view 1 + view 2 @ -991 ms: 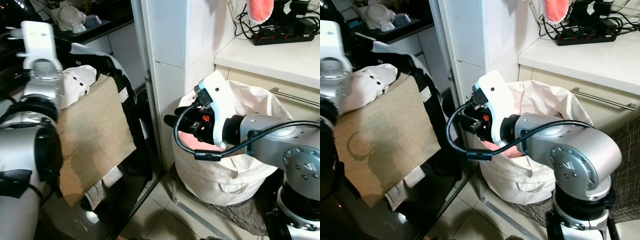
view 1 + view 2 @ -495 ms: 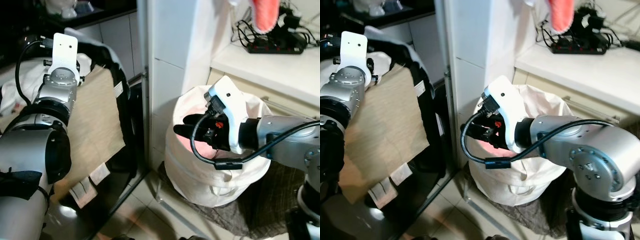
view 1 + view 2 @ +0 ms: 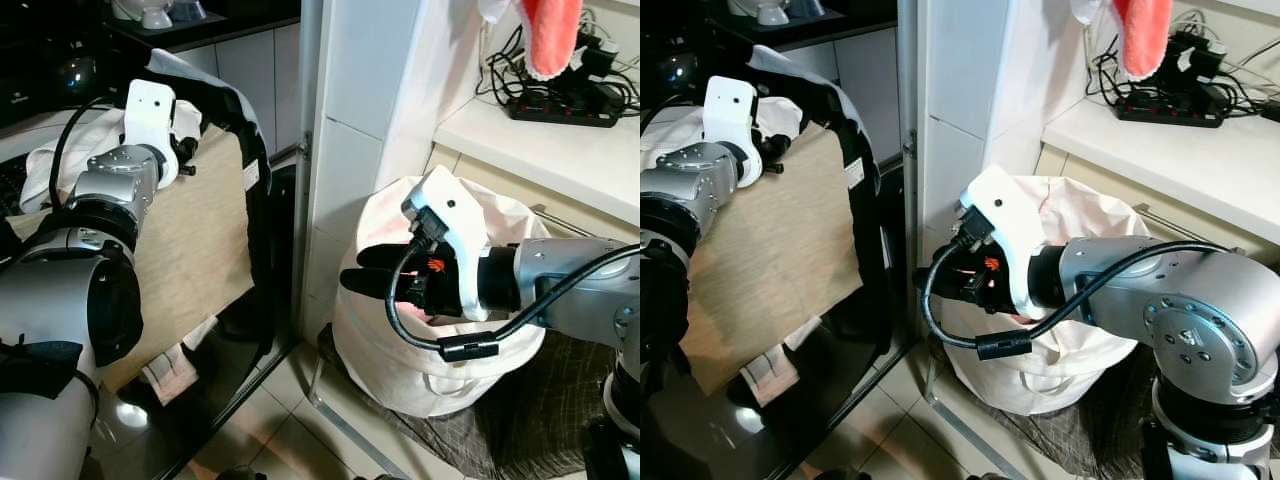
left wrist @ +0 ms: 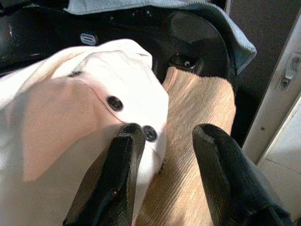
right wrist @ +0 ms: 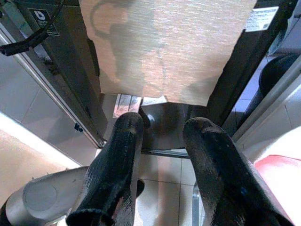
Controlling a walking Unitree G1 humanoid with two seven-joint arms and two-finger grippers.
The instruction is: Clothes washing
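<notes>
From the head cameras, the robot stands between a dark machine on its left, draped with clothes, and a cloth laundry bag [image 3: 440, 340] on the floor to its right, against the tiled wall under a counter. The left gripper [image 3: 185, 150] is up by a white shirt [image 3: 45, 170] and a tan cloth [image 3: 190, 250] that hangs down over the machine's black front [image 3: 262, 230]; the right gripper [image 3: 365, 283] sits just in front of the bag's rim, with something pink [image 3: 1015, 315] half seen inside. The left wrist view looks along spread fingers [image 4: 115, 179] holding nothing — one tip touches or nearly touches the white shirt by its dark buttons [image 4: 114, 102], the other lies over the tan cloth, with the machine's dark opening behind. The right wrist view shows that gripper's fingers [image 5: 115, 165] parted and empty too, pointing at the floor tiles below the hanging tan cloth (a label on the black frame shows beside it), with a patch of red [image 5: 280, 172] at the picture's edge. I'd say this is the loading step, between two garments — the next move calls for the left gripper to close on the white shirt.
</notes>
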